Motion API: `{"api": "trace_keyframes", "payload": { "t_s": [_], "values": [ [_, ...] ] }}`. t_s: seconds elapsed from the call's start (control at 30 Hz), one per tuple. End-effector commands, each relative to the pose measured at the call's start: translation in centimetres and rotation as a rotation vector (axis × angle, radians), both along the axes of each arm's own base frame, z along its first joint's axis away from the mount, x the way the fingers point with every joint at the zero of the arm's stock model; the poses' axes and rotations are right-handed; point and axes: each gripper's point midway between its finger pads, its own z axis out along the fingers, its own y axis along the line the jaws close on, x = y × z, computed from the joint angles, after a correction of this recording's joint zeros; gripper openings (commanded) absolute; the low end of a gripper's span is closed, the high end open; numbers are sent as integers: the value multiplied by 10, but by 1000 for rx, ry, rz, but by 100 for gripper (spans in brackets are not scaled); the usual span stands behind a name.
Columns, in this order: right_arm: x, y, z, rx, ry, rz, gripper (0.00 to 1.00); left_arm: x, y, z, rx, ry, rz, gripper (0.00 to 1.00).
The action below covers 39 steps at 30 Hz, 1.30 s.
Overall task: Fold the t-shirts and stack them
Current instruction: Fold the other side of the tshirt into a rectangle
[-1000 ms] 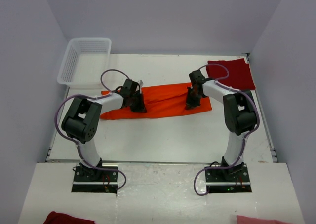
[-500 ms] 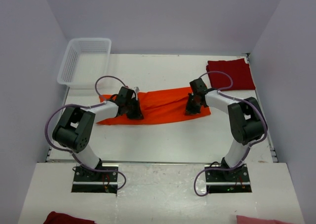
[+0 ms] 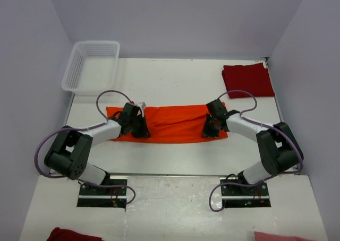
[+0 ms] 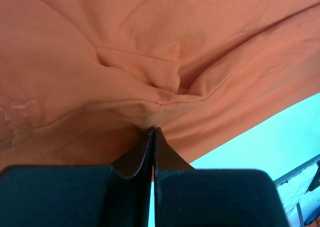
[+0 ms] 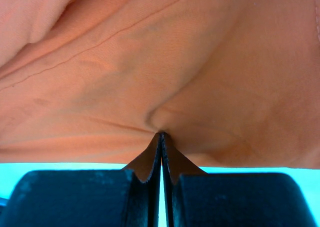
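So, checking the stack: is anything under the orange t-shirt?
Table shows around the orange t-shirt; left gripper and right gripper pinch its cloth. Anything beneath is covered.

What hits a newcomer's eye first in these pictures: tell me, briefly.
The bright orange t-shirt lies stretched as a long band across the middle of the table, the strongest colour in view. The left tool and right tool are each shut on it near its two ends. A folded dark red t-shirt sits at the far right corner, a white basket at the far left.
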Motion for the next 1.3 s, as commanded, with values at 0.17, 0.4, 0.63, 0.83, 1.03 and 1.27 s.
{"api": "trace_keyframes", "payload": {
  "t_s": [0.17, 0.4, 0.63, 0.83, 1.03, 1.27],
  "values": [
    [-34, -16, -6, -32, 6, -67, 0, -32, 8, -5, 29, 34, 8, 0],
    [-46, -20, 4, -11, -21, -88, 0, -51, 6, -1, 3, 22, 6, 0],
    [-34, -2, 46, 15, -175, 40, 0, -45, 6, 33, 63, -86, 16, 0],
    [-19, 44, 126, 108, -353, 268, 20, -6, 9, 131, 108, -318, 96, 11],
    [6, 126, 159, 164, -368, 548, 38, 26, 66, 180, 284, -416, 375, 17],
    [30, 200, 135, 132, -304, 716, 41, 73, 109, 171, 319, -320, 455, 16]
  ]
}}
